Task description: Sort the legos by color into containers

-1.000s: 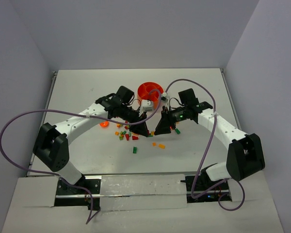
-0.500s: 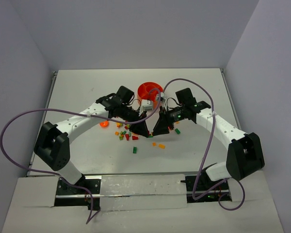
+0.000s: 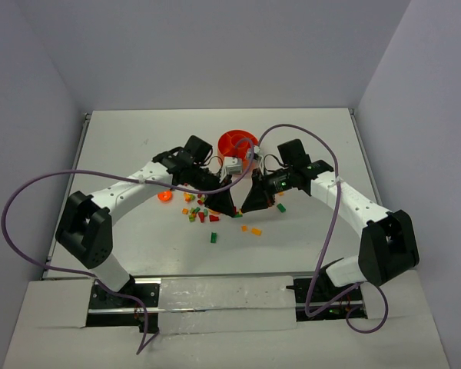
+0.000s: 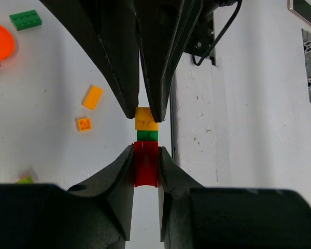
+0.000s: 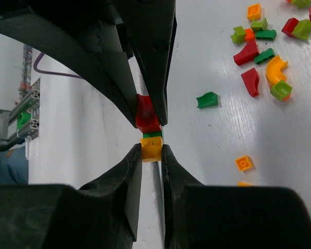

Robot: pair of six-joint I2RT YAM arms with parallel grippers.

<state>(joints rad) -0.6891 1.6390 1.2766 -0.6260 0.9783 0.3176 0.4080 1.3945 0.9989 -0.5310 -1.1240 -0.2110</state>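
Observation:
A small stack of three legos hangs above the table: a red brick [image 4: 146, 167], a green plate [image 4: 147, 135] and a yellow brick [image 4: 146, 118]. My left gripper [image 4: 146, 151] is shut on the red end. Facing it tip to tip, my right gripper [image 5: 151, 149] is shut on the yellow brick [image 5: 151, 148]. From above, the left gripper [image 3: 232, 211] and right gripper [image 3: 246, 209] meet in front of the orange bowl [image 3: 229, 138], whose compartments are partly hidden by the wrists.
Loose red, green, orange and yellow legos [image 3: 196, 214] lie under and left of the left wrist. An orange ring [image 3: 165, 197] sits further left. A green brick [image 3: 213, 237] and orange bits [image 3: 251, 229] lie nearer the arm bases.
My right gripper has shifted slightly left and its jaws have closed onto the yellow brick. The left gripper has kept its hold on the red brick in place.

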